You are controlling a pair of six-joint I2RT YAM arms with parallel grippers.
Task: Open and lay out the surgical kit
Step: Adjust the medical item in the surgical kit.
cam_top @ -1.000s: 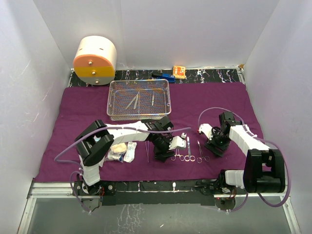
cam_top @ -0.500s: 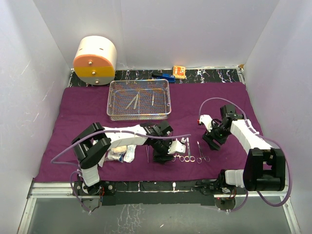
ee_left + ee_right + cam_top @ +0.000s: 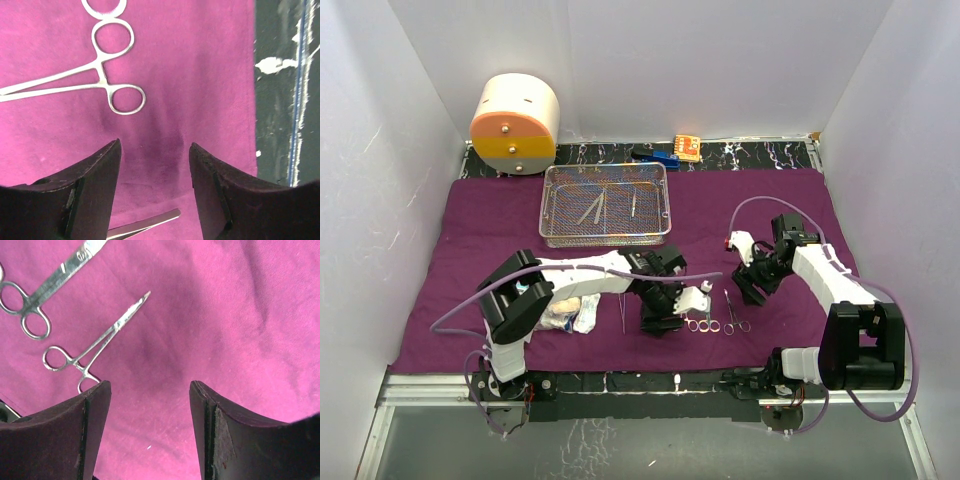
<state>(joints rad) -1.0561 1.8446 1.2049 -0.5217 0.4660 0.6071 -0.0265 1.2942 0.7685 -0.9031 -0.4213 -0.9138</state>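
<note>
We log L claw (image 3: pixel 155 146) spread, empty, over purple wrap (image 3: pixel 200 75); ring-handled forceps (image 3: pixel 101 75) at its 11 o'clock. R claw (image 3: pixel 150 386) spread, empty too; thin forceps (image 3: pixel 117 325) at 10 o'clock.

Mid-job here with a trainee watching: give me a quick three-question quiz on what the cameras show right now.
1. True or false: the rectangular silver wire-mesh tray holds steel instruments.
2. The right gripper is: A) open over the purple cloth wrap; B) shut on forceps; C) holding gauze.
3. Fill in: the white gauze and packets lie on the ___ side of the left gripper.
Key: 1 true; 2 A; 3 left.
</note>
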